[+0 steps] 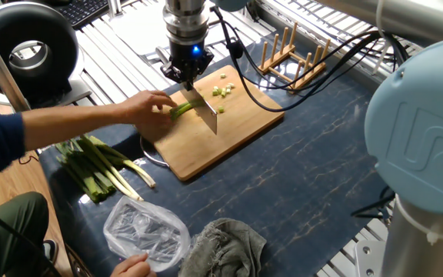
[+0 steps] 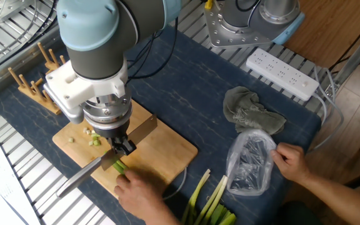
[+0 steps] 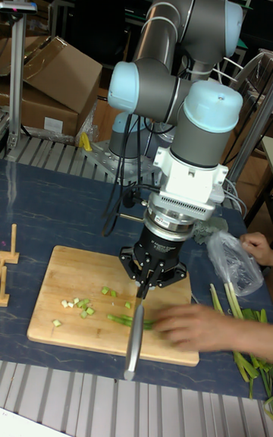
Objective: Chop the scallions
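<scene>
Our gripper (image 1: pixel 188 77) is clamping a knife (image 1: pixel 207 112) over the scallion stalk (image 1: pixel 180 109) on the cutting board (image 1: pixel 237 123), while a person's hand (image 1: pixel 149 108) is pinning that stalk just beside the blade; we are risking nicked fingers if either drifts.
</scene>
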{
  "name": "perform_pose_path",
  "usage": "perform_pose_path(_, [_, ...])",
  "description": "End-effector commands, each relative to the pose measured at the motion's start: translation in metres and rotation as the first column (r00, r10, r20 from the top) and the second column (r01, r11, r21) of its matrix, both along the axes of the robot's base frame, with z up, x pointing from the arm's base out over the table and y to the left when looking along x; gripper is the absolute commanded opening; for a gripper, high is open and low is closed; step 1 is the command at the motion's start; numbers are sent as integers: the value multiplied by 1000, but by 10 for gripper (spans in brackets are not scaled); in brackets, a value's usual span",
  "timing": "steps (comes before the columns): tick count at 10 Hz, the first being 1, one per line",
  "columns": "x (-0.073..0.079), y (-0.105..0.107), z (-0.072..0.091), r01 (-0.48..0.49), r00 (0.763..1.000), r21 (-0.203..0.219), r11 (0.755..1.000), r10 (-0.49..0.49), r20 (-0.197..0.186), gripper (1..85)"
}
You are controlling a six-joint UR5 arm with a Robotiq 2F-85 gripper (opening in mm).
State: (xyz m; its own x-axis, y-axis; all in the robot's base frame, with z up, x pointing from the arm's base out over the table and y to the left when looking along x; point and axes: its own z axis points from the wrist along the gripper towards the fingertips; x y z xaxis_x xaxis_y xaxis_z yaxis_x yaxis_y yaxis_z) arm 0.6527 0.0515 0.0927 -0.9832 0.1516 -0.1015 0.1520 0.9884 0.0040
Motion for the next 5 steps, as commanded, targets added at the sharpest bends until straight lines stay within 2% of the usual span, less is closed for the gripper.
perform_pose_path(1, [5,-2,-4,0,1000,6,1000,0,6,13])
perform_pose_path(5, [12,-2,-13,-3,1000,3,1000,3,15,13])
